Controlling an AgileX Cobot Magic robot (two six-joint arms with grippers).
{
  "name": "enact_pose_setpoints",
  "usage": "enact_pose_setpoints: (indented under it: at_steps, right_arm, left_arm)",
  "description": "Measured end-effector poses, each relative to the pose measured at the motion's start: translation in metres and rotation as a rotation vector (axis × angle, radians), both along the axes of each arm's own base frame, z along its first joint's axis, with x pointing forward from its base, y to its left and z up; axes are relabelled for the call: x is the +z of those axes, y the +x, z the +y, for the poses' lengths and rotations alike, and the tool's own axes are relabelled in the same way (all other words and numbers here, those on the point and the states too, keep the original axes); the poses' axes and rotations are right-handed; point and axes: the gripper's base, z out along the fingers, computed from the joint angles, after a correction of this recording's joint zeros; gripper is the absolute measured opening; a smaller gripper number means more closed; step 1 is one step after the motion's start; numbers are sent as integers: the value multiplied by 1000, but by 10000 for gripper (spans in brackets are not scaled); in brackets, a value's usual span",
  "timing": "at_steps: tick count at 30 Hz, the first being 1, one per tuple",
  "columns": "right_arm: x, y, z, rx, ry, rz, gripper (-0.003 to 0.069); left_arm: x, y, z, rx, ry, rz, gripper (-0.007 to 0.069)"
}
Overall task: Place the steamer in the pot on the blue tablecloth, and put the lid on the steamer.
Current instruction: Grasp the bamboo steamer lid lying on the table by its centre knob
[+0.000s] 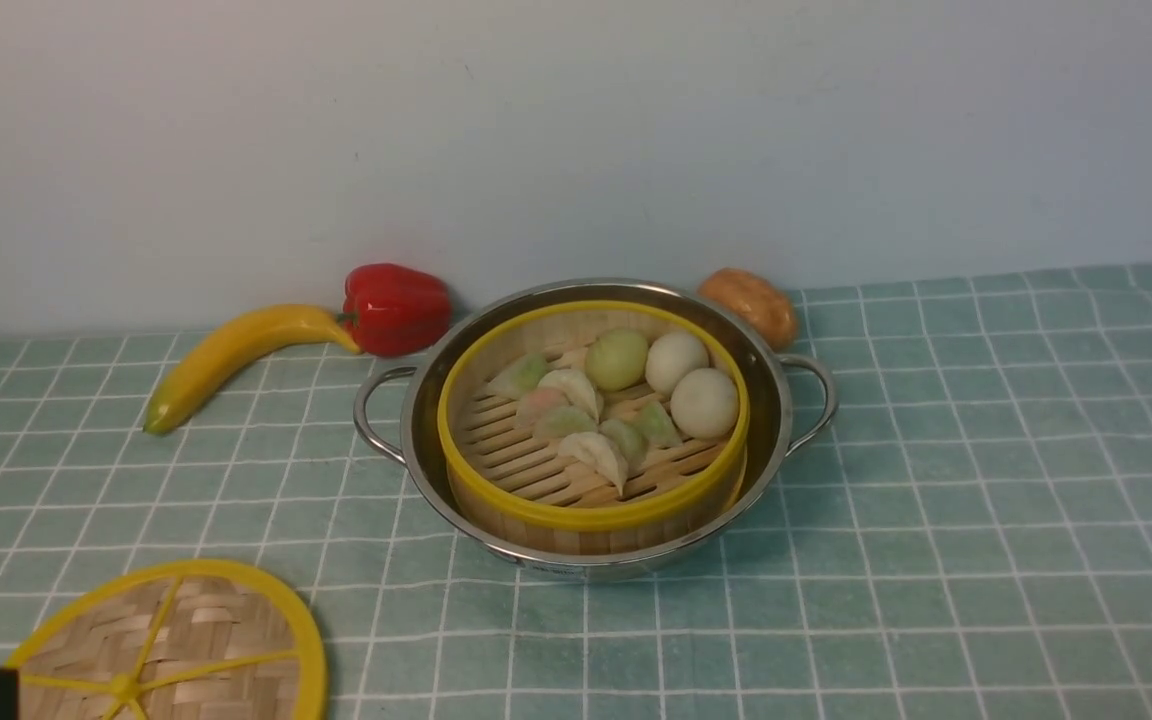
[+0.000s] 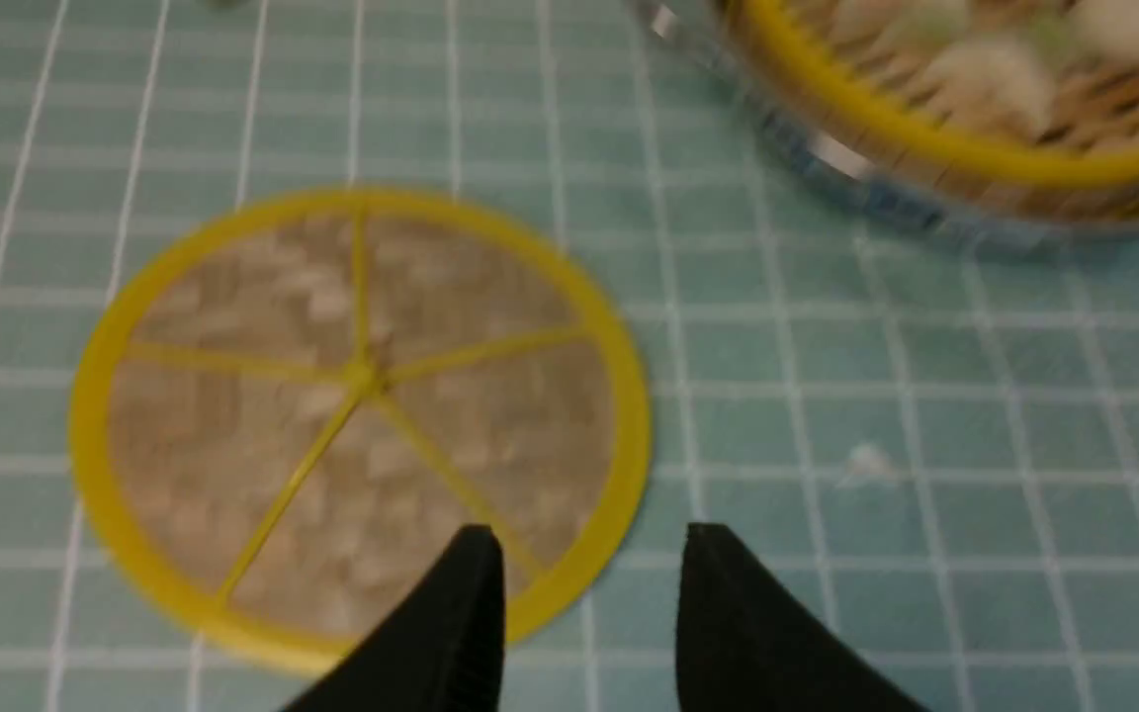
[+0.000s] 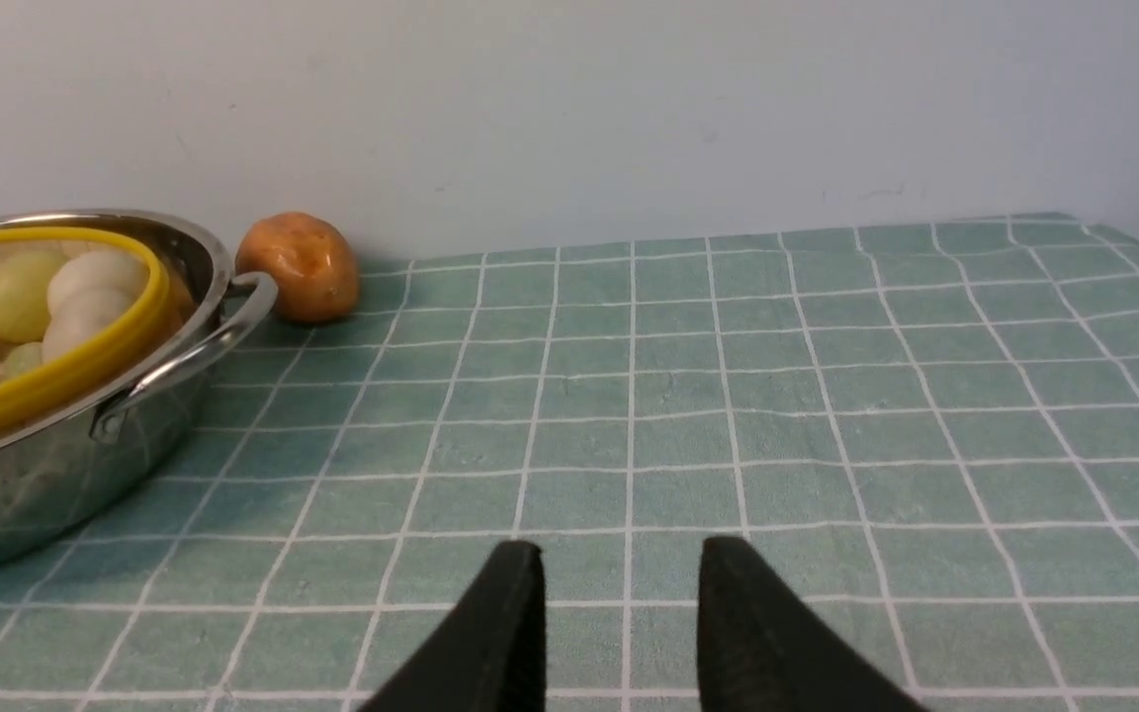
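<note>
As counted: one steamer [image 1: 591, 518], one pot [image 1: 596, 566], one lid [image 1: 176, 640].
Steamer: yellow-rimmed bamboo, three buns [image 1: 676, 362] plus dumplings [image 1: 596, 450] inside; sits in the pot on the blue tablecloth [image 1: 936, 500].
Lid: woven, yellow-spoked, flat; just ahead of the left gripper [image 2: 589, 534].
Jaws: left gripper and right gripper [image 3: 619, 549] spread, empty.

Steamer [image 1: 593, 455] inside pot [image 1: 596, 425] on blue tablecloth [image 1: 936, 480]; lid [image 1: 176, 650] flat, near-left, well apart.
</note>
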Motion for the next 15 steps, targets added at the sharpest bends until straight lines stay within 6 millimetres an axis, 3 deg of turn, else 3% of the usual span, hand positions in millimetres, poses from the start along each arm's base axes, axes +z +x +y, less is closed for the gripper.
enact_pose_setpoints:
  at_steps: [6,7,15]
  right_arm:
    - [0,0,0,0,0,0,240]
    - [0,0,0,0,0,0,240]
    - [0,0,0,0,0,0,240]
  left_arm:
    - [-4,52,17,51,86,258,243]
    - [-14,71,19,50,77,337,243]
    - [-73,130,26,36,56,583,243]
